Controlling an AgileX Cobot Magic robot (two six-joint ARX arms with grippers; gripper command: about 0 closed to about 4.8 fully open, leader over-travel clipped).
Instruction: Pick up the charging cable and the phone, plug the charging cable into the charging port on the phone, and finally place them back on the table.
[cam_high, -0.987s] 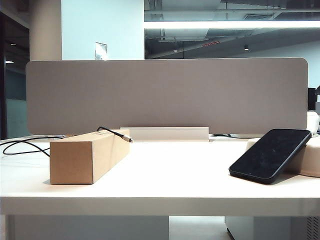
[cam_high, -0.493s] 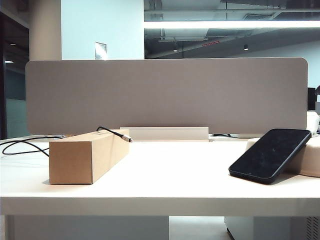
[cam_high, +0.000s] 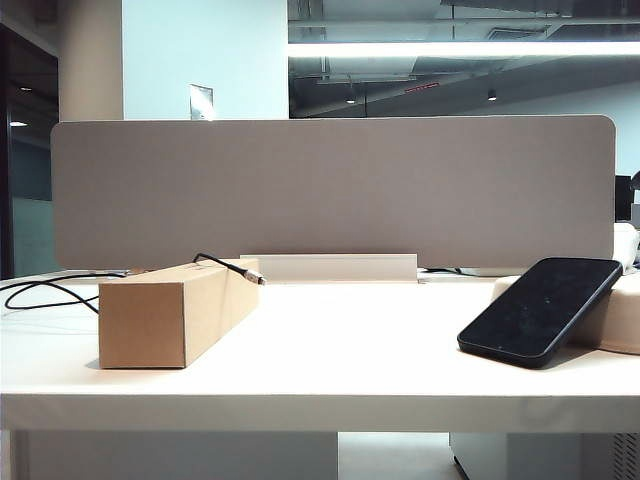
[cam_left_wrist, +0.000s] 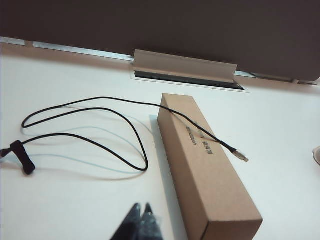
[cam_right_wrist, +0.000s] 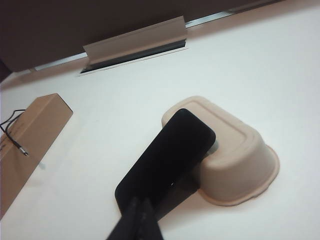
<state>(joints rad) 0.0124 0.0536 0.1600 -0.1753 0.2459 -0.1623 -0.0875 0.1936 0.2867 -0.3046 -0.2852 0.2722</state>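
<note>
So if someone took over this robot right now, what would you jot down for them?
Left gripper: shut, empty, above the table near the cardboard box.
Right gripper: shut, empty, over the phone's near end.
Charging cable: loops on the table, runs over the box; its plug juts past the box's edge.
Phone: propped on the cream pad, lower end on the table.
Done: nothing.
Left: pick up both, plug in, set down.

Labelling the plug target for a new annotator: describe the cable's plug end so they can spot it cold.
Start at the brown cardboard box on the left of the white table. The charging cable loops on the table beside it, then climbs over the box's top. Its plug tip juts past the box's far edge: the only silver bit on the thin black cord.
</note>
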